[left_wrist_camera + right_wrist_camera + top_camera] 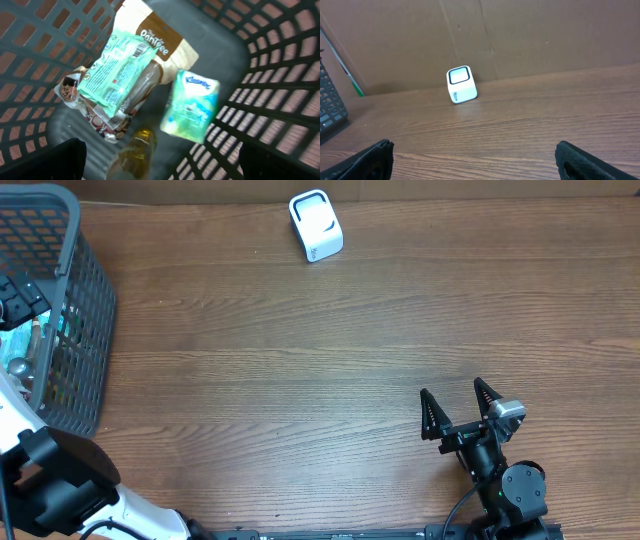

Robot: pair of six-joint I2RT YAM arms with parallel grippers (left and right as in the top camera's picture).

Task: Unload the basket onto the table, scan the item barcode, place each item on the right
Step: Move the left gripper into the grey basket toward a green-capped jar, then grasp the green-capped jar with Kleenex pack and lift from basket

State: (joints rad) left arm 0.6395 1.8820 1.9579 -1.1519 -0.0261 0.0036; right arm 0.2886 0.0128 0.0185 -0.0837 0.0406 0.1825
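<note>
Since no item is held yet, the job looks to be at its very first step: picking something out of the basket (85,330). The left gripper (160,150) hangs over the inside of the basket with its fingers spread wide and nothing between them. Under it lie the things to scan. A green packet (117,70) sits on top of a brown pouch (172,50). A blue-and-white tissue pack (192,107) lies just beside them, and a bottle (137,150) of yellow stuff is lowest in the picture. Which one will be picked I cannot tell. The right gripper (458,408) waits over the bare table (300,380), well apart from the basket, also wide open and empty.

Next, I think the left gripper has to go down, close on one item and lift it out. Then it must carry the item to the white scanner (315,225) at the far edge of the table, with the barcode turned toward it.

Only the left wrist view shows what is in the basket — from above you see mostly its mesh wall. The view from above shows how far apart the basket and scanner are. The right wrist view shows the scanner's dark window — a small thing from above.
</note>
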